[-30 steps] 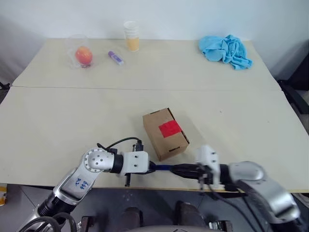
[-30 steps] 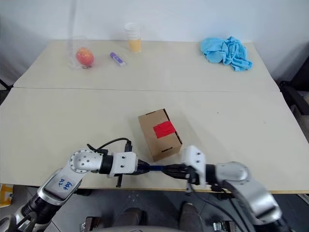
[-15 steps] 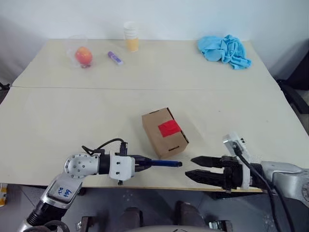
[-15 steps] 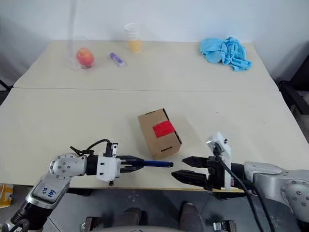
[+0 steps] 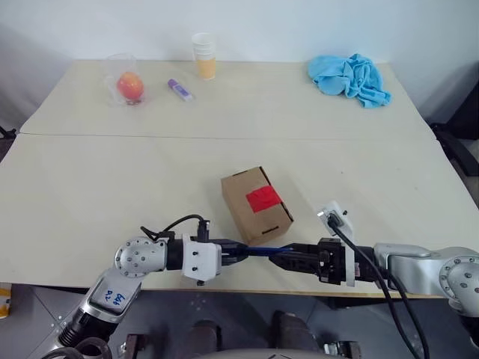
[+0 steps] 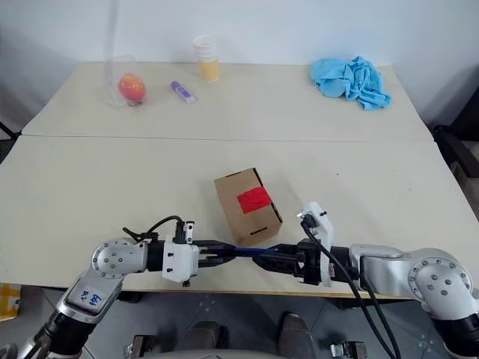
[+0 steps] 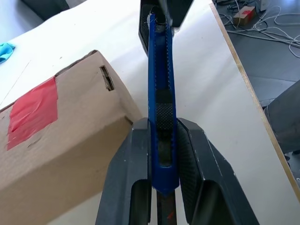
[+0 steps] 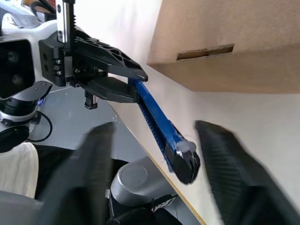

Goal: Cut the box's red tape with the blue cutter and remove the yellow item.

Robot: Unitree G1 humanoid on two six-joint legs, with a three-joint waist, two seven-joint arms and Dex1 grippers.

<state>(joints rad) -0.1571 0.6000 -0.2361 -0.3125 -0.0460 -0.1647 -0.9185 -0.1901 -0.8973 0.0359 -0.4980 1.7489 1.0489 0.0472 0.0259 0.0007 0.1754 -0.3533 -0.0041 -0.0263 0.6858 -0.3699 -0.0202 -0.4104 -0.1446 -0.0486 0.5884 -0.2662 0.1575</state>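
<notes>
Left gripper (image 7: 161, 154) clenched on cutter (image 7: 159, 89), held level off table's (image 5: 90, 194) near edge, just below box (image 5: 256, 206). Right gripper (image 8: 154, 154) straddles cutter's far end, fingers not yet touching it. I'd close squarely on end cap, keep left hand steady, avoid nudging box. Tape (image 5: 263, 199) uncut on box top.

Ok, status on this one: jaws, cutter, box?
Left gripper shut on blue cutter. Right gripper jaws apart around its far end. Box still taped, nothing blocking.
</notes>
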